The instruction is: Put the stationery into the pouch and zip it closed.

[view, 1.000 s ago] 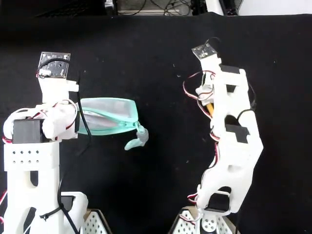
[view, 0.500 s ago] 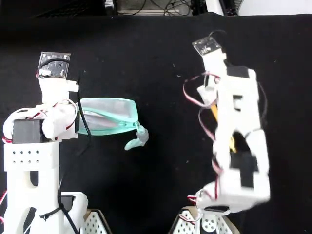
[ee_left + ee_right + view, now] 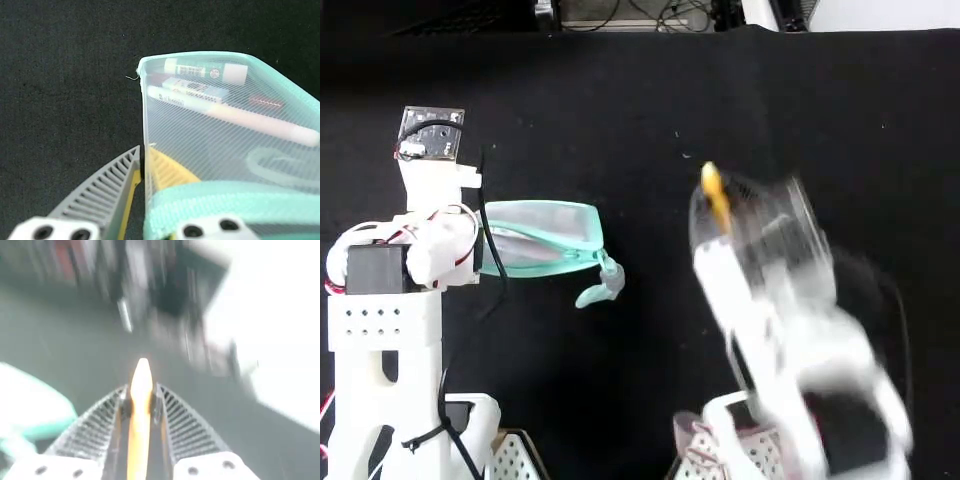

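Observation:
A mint-green mesh pouch (image 3: 542,236) lies on the black table, its loop strap (image 3: 601,285) trailing off one end. Through the mesh (image 3: 225,140) I see a white marker (image 3: 260,122) and a few smaller items inside. My left gripper (image 3: 480,245) is shut on the pouch's edge, with a grey finger (image 3: 107,192) on one side of the edge and a yellow one behind the mesh. My right gripper (image 3: 141,385) is shut on an orange pen (image 3: 141,377). That arm is blurred, and the orange pen (image 3: 713,188) points away over the table, to the right of the pouch.
Black cloth covers the table (image 3: 620,110). Cables and equipment (image 3: 620,12) lie beyond its far edge. The teal blur in the right wrist view is the pouch (image 3: 30,405). Open cloth separates the pouch from the right arm.
The right arm has swung fast and turned blurred; its gripper with the orange pen rose from under the arm and moved left toward the pouch. The left arm and pouch stayed put.

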Robot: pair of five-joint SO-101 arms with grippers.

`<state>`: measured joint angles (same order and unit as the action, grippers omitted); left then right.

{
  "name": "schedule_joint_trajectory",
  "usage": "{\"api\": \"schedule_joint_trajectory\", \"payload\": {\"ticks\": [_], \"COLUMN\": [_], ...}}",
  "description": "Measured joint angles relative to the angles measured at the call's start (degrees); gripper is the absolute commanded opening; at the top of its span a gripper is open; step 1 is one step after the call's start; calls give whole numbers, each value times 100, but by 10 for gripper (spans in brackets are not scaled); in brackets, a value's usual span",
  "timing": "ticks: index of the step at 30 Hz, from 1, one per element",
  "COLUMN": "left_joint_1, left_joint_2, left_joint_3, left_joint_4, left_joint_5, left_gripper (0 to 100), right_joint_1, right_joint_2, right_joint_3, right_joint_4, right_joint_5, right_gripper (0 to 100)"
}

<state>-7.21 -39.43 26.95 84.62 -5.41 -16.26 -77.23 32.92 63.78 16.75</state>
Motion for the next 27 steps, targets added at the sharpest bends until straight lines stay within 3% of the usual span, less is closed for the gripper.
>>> {"api": "schedule_joint_trajectory", "payload": {"ticks": [5, 15, 27], "left_joint_1": [0, 0, 0], "left_joint_2": [0, 0, 0], "left_joint_3": [0, 0, 0], "left_joint_4": [0, 0, 0], "left_joint_5": [0, 0, 0], "left_gripper": [31, 31, 31], "right_joint_1": [-1284, -3332, -3675], "right_joint_2": [-1081, -1178, -1169], "right_joint_3": [255, 1582, 3437], "right_joint_4": [-879, -3833, -5758], "right_joint_5": [-334, -387, -387], "right_gripper": [12, 12, 12]}}
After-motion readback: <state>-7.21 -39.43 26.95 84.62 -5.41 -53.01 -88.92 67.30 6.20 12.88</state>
